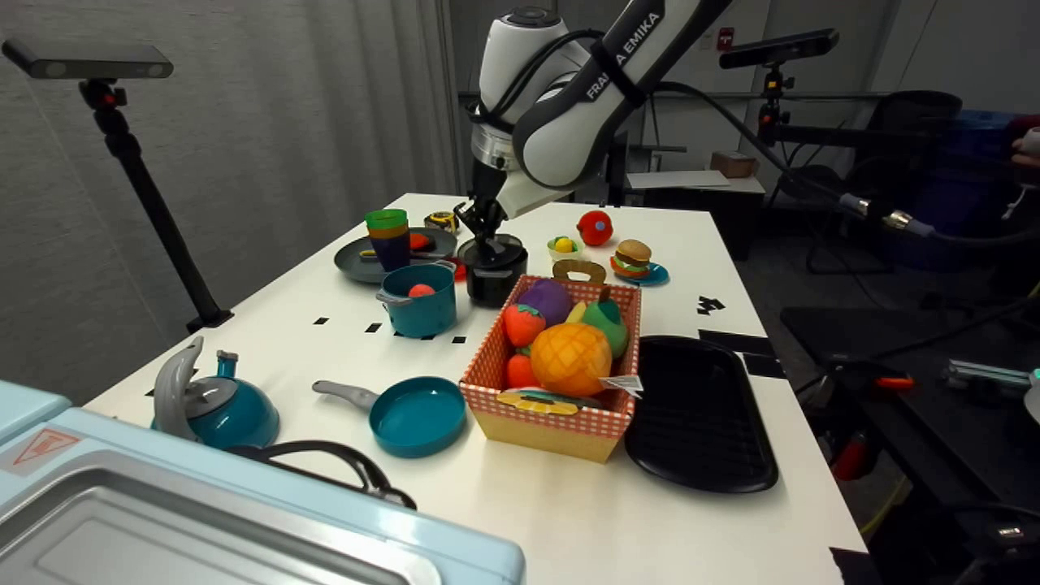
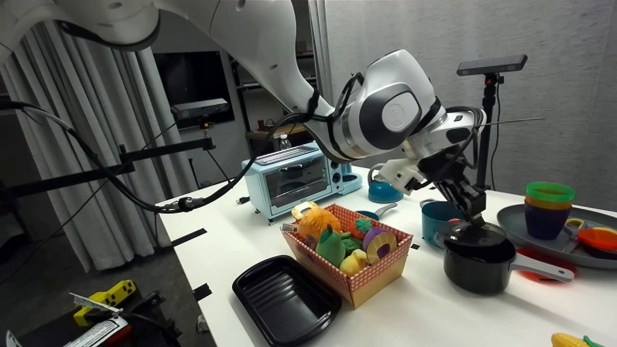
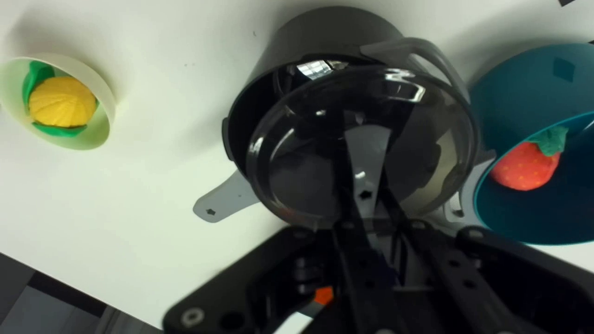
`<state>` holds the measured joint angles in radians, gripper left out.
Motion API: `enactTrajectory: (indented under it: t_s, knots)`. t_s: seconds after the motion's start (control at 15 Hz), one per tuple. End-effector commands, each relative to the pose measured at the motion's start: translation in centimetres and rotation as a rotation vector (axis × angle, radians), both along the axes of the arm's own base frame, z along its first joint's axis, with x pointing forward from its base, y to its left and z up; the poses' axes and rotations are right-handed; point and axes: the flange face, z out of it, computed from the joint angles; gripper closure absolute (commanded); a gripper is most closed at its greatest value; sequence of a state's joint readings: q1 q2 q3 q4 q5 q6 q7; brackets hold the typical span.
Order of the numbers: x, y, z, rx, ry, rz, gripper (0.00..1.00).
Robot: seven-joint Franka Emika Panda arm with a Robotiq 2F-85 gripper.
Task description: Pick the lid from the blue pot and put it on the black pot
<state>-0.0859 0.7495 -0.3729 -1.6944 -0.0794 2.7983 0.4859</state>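
Note:
The dark see-through lid [image 3: 297,171] is in my gripper [image 2: 476,222], whose fingers close on both sides of its grey top handle in the wrist view. The lid also shows in both exterior views [image 1: 497,253] [image 2: 452,234]. It is over the black pot [image 2: 475,274], shifted toward the blue pot, so part of the pot's opening shows in the wrist view [image 3: 334,32]. I cannot tell if the lid touches the rim. The black pot has a grey long handle. The blue pot [image 1: 426,305] stands open beside it with a red strawberry [image 3: 526,164] inside.
A fruit basket [image 2: 381,284] and black tray [image 2: 284,301] are near the pots. A grey plate [image 2: 516,226] with stacked cups [image 2: 547,217] stands beside the black pot. A teal pan [image 1: 418,416], kettle [image 1: 236,414] and pale bowl [image 3: 100,134] are also on the table.

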Motion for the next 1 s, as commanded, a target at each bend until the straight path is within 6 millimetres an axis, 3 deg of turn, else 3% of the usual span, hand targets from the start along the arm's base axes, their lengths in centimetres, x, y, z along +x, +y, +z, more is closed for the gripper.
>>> enactTrajectory:
  t_s: [0.0, 0.27, 0.33, 0.47, 0.67, 0.93]
  knots:
    - [0.6, -0.9, -0.3, -0.019, -0.030, -0.028, 0.96]
    - [0.7, -1.6, -1.0, -0.031, -0.012, -0.041, 0.96]
    - [0.7, -1.6, -1.2, -0.035, -0.004, -0.038, 0.60]
    - [0.7, -1.6, -1.4, -0.038, 0.002, -0.035, 0.53]
    - [0.7, -1.7, -1.4, -0.039, 0.002, -0.032, 0.30]
    - [0.4, -1.4, 0.4, -0.045, -0.023, -0.018, 0.02]
